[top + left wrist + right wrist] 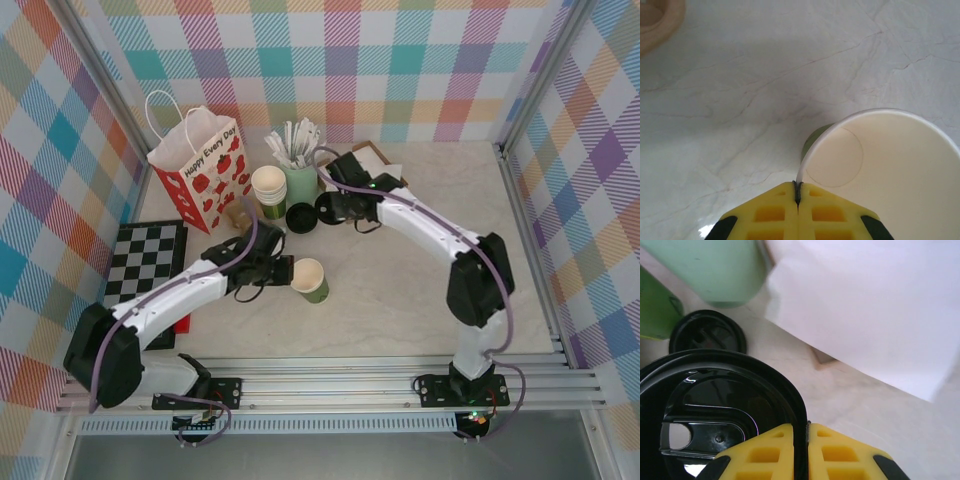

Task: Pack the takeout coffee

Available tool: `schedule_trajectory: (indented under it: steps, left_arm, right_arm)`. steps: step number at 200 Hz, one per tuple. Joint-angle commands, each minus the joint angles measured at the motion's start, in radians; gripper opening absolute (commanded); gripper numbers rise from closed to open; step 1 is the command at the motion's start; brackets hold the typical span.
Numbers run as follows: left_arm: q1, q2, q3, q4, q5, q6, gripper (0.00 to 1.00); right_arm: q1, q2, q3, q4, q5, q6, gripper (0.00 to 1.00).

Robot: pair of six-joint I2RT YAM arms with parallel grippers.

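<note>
The left gripper (797,192) pinches the thin rim of the open dark green paper cup (890,165), the right gripper (807,432) clamps the round black plastic lid (730,400) by its edge; both look light, crushable.

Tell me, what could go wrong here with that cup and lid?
The left tool pinches only the thin rim of the open cup, which could crumple or slip free. The right tool holds the black lid by its edge alone; it may twist out before it is pressed on.

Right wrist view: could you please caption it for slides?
Right pincer pinching the rim of a black lid, another lid lying beyond.
</note>
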Motion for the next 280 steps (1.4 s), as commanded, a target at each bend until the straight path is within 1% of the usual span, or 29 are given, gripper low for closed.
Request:
schedule_trajectory:
  steps: [1, 43, 65, 109, 123, 162, 173, 182, 200, 214, 229, 242, 250, 263, 280]
  left_arm:
    - [-0.025, 0.069, 0.091, -0.007, -0.054, 0.010, 0.00]
    - [-0.048, 0.200, 0.249, -0.094, -0.085, 0.036, 0.00]
    - [-0.064, 0.260, 0.322, -0.140, -0.114, 0.048, 0.00]
    - [-0.065, 0.358, 0.434, -0.186, -0.108, 0.066, 0.03]
    - [-0.065, 0.376, 0.455, -0.186, -0.096, 0.069, 0.04]
    - [-0.066, 0.418, 0.487, -0.146, -0.021, 0.037, 0.07]
    - [-0.065, 0.417, 0.497, -0.138, -0.003, 0.031, 0.12]
    - [-0.066, 0.410, 0.504, -0.136, 0.000, 0.029, 0.17]
    - [-0.065, 0.380, 0.521, -0.160, -0.024, 0.043, 0.28]
    - [-0.064, 0.347, 0.527, -0.182, -0.042, 0.053, 0.38]
    - [-0.064, 0.299, 0.530, -0.194, -0.038, 0.057, 0.48]
    - [-0.065, 0.248, 0.522, -0.164, 0.003, 0.049, 0.59]
    - [-0.065, 0.219, 0.514, -0.130, 0.042, 0.042, 0.64]
    - [-0.064, 0.181, 0.505, -0.073, 0.099, 0.032, 0.68]
    - [-0.065, 0.164, 0.513, -0.029, 0.136, 0.034, 0.71]
  right_arm:
    - [-0.030, -0.108, -0.102, 0.028, 0.058, -0.007, 0.13]
    - [-0.066, -0.259, -0.255, 0.034, 0.079, 0.015, 0.13]
    - [-0.080, -0.308, -0.296, 0.043, 0.079, 0.024, 0.13]
    - [-0.088, -0.363, -0.338, 0.037, 0.079, 0.020, 0.13]
    - [-0.089, -0.378, -0.351, 0.039, 0.080, 0.020, 0.13]
    - [-0.089, -0.404, -0.374, 0.032, 0.081, 0.024, 0.13]
    - [-0.089, -0.410, -0.375, 0.030, 0.078, 0.026, 0.13]
    - [-0.089, -0.413, -0.375, 0.031, 0.074, 0.028, 0.13]
    - [-0.090, -0.421, -0.374, 0.031, 0.062, 0.033, 0.13]
    - [-0.088, -0.424, -0.370, 0.034, 0.045, 0.034, 0.14]
    - [-0.084, -0.425, -0.362, 0.040, 0.027, 0.032, 0.14]
    - [-0.078, -0.422, -0.350, 0.043, 0.022, 0.032, 0.14]
    - [-0.073, -0.419, -0.341, 0.045, 0.019, 0.031, 0.14]
    - [-0.067, -0.410, -0.328, 0.046, 0.017, 0.028, 0.14]
    - [-0.059, -0.404, -0.314, 0.049, 0.012, 0.028, 0.14]
